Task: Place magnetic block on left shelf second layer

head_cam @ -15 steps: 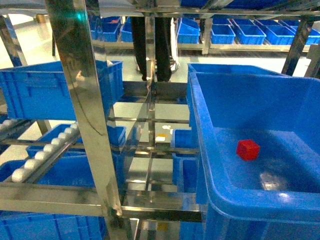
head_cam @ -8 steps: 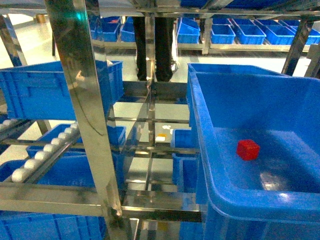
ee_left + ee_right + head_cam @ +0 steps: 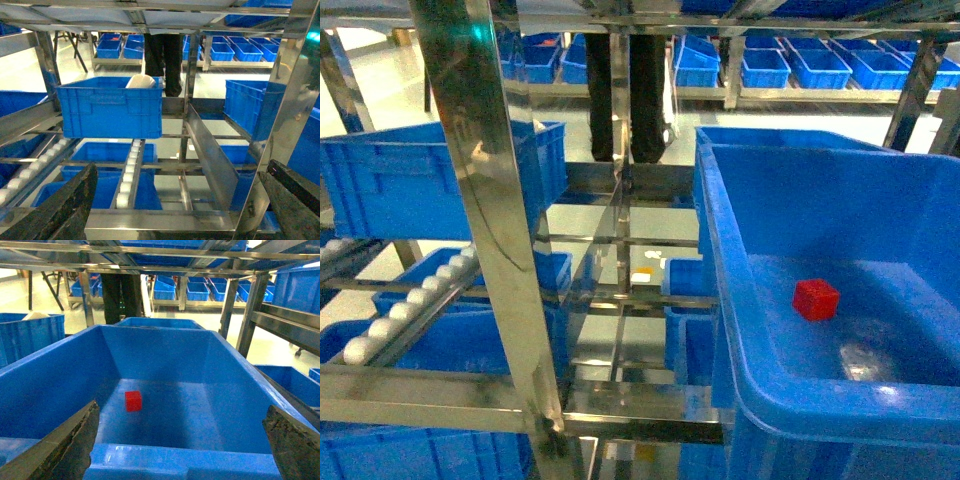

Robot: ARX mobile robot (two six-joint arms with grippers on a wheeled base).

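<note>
This is a warehouse or factory storeroom, the kind built for sorting and picking parts. Shiny steel racks [image 3: 490,200] with square posts and rails fill the near space, and tracks of white rollers [image 3: 129,170] run along their tiers so that bins can slide. Deep blue plastic bins [image 3: 111,111] sit on several levels, and a large one [image 3: 165,360] stands open close to the right wrist camera. Farther back, long low shelves carry rows of matching blue bins [image 3: 800,65] across the room. The floor [image 3: 380,80] is pale, smooth and glossy, as in an industrial hall. A person's dark-trousered legs [image 3: 625,90] stand between the racks.
</note>
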